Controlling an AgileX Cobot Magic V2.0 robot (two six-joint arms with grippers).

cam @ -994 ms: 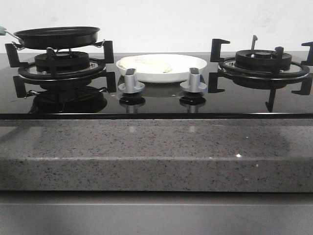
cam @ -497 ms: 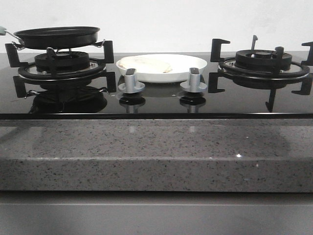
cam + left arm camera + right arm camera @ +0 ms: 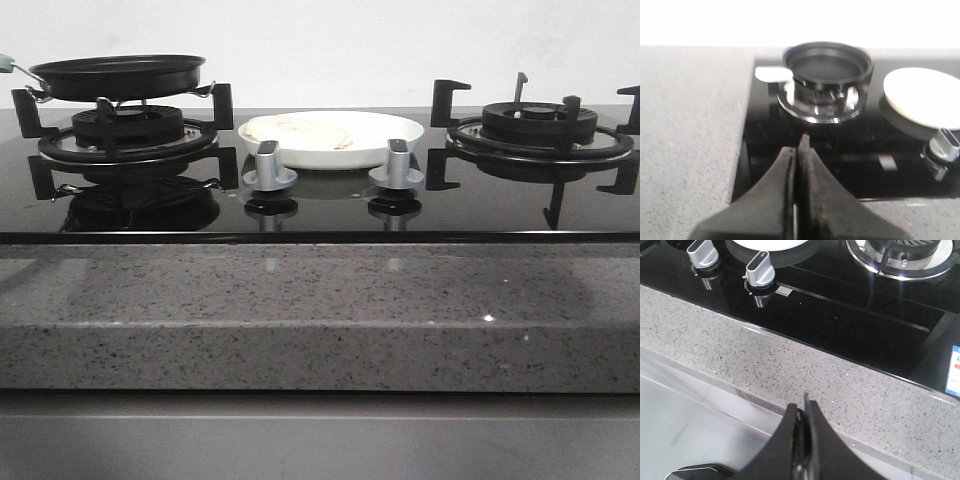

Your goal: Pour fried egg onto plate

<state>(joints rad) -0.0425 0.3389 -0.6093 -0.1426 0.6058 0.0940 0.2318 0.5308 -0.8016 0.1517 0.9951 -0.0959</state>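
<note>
A black frying pan is sitting on the hob's left burner; two silver knobs are standing near the hob's front edge.

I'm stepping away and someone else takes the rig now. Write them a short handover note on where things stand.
Left claw: shut, empty, hanging over the stove's near edge, facing the left burner.
Right claw: shut, empty, over the granite counter edge in front of the stove.
Fried egg: lying on the left part of the plate, which sits between the two burners behind the knobs.
Frying pan: on the left burner; it looks empty in the left wrist view.
Done: egg is on the plate.
Left: apparently nothing beyond parking the arms.
</note>
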